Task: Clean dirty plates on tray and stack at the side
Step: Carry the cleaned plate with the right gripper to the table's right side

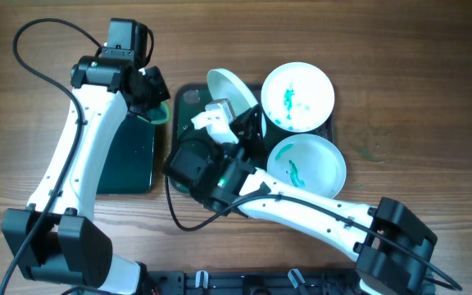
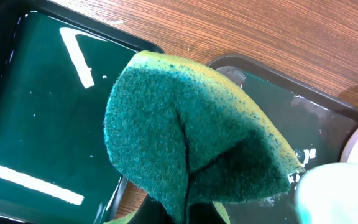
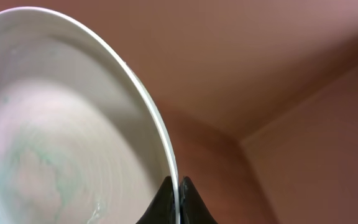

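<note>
Fingertips (image 3: pixel 165 204) of my right gripper (image 3: pixel 179 193) are pinched tight on the rim of the held plate (image 3: pixel 73 137). The plate stands tilted up off the tray (image 1: pixel 188 100), and the right wrist view shows faint teal streaks across its white face. On the side of that gripper away from my left arm, two more plates lie flat on the same tray. The far plate (image 1: pixel 298 97) is beyond the gripper and the near plate (image 1: pixel 306 164) sits alongside the right arm. Both are smeared with teal, and the two sit just beside each other.

My left gripper (image 2: pixel 188 210) is clamped shut on a sponge (image 2: pixel 185 124), which is folded with its green scouring face outward and a yellow edge along the top. Under that gripper, a strip of the wooden table (image 2: pixel 241 31) runs between the two trays. The smaller tray (image 2: pixel 42 112), glossy and wet-looking, is on one side, and a corner of the plates' tray is on the other. From overhead, the sponge hangs near the held plate without touching it.
</note>
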Robot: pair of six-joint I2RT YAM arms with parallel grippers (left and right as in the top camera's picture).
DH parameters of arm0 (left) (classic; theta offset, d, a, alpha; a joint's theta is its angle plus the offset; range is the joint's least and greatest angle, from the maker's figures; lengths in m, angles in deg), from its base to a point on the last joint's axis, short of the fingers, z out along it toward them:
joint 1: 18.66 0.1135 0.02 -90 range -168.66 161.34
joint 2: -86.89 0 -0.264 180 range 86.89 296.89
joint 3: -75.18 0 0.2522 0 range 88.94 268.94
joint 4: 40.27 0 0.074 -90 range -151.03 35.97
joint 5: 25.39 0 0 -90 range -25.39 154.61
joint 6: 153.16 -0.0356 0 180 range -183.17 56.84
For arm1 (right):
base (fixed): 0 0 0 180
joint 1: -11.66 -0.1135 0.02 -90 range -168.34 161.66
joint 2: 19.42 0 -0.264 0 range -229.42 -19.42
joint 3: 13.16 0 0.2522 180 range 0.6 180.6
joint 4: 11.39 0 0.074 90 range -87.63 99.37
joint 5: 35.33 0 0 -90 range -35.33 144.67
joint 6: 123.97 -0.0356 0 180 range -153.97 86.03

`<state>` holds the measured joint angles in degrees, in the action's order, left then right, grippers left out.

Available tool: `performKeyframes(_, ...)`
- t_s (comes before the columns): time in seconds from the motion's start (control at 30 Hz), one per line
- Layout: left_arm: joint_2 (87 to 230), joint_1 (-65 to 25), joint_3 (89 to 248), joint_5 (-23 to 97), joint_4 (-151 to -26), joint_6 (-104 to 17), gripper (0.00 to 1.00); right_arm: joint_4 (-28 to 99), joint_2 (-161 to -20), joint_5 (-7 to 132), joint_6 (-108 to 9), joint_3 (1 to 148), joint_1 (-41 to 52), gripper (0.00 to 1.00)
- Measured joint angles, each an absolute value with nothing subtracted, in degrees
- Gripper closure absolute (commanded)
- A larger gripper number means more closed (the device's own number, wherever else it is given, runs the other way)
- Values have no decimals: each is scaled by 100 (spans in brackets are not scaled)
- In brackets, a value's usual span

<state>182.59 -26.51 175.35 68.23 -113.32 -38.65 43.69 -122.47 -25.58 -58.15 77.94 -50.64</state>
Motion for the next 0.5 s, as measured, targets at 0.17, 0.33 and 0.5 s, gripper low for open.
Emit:
performKeyframes(0.17,18259,-2654,17535,6819,-11321,-3749,96,4504,-12164,-171,-6241,7792,-4351,96)
performKeyframes(0.33,18261,-2815,17535,6817,-11273,-3627,96,4601,-11416,2679,-6320,7792,-2594,96)
performKeyframes(0.5,18453,-3124,17535,6795,-11214,-3496,96,5191,-10833,5186,-6003,7808,24,96)
